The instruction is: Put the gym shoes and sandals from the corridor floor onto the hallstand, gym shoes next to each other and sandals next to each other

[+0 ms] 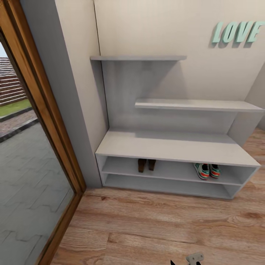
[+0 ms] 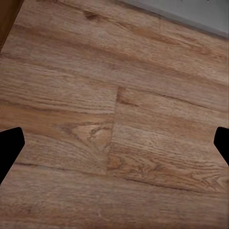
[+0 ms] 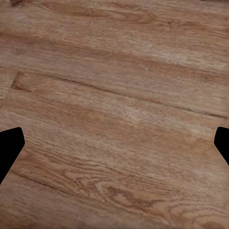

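Both arms hang low over the corridor floor (image 1: 154, 228). The left gripper (image 2: 114, 143) is spread wide, its two dark fingertips (image 2: 9, 148) at opposite edges of the left wrist view with nothing but wood planks between them. The right gripper (image 3: 114, 143) is spread just as wide and holds nothing; bare grained boards lie under it too. In the left wrist view a strip of pale grey shows along the far edge of the planks (whether it is the foot of the rack or the wall I cannot tell).

Farther out, against the far wall, stands the hallstand (image 1: 176, 147): a wide pale grey surface over two low open compartments, with two stepped shelves above. The two sandals (image 1: 146, 165) sit side by side in the upper compartment, towards its left half, dark brown and close together, perhaps touching. The two gym shoes (image 1: 208, 170) sit in the same compartment towards its right end, also beside each other, their green stripes and red-orange marks facing the room. The two pairs are well apart. The lower compartment, the flat top and both upper shelves carry no shoes.

To the left, a wood-framed glass door (image 1: 36, 110) looks out on grey paving. On the wall at far right hang mint-green letters (image 1: 237, 32) spelling LOVE.
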Available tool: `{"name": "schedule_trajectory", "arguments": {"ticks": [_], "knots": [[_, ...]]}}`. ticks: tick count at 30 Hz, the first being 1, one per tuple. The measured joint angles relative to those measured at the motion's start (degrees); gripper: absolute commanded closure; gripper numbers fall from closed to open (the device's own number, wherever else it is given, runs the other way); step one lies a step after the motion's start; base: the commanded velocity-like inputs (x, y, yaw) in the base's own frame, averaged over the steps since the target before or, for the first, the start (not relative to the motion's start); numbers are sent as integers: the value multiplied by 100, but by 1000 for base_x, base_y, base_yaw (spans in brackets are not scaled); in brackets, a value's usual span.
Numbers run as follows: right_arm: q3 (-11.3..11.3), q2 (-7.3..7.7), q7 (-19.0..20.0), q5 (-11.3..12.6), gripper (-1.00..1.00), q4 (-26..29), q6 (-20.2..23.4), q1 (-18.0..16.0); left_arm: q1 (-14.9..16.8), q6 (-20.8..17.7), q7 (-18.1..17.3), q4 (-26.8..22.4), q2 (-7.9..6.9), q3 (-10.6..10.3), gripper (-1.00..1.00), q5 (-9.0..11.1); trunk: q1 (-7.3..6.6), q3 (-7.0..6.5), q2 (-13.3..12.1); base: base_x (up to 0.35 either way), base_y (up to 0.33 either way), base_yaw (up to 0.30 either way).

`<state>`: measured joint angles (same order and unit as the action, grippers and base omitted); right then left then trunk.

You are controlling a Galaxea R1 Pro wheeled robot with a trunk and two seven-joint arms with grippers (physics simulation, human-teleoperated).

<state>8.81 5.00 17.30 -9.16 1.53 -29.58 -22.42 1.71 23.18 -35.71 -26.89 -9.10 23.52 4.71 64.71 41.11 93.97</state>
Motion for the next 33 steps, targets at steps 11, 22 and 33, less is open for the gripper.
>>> {"name": "schedule_trajectory", "arguments": {"ticks": [11,22,33], "knots": [[0,-15,0,0,-100,-1,3,2,0,0,0,20,-4,2,-100,3,-242,-198,-441,0,0,0],[0,-18,0,0,-100,0,3,2,0,0,0,26,-4,2,-100,9,-483,-395,-883,0,0,0],[0,-18,0,0,-100,0,4,2,0,0,0,27,-5,2,-100,9,-725,-593,-1324,0,0,0]]}}
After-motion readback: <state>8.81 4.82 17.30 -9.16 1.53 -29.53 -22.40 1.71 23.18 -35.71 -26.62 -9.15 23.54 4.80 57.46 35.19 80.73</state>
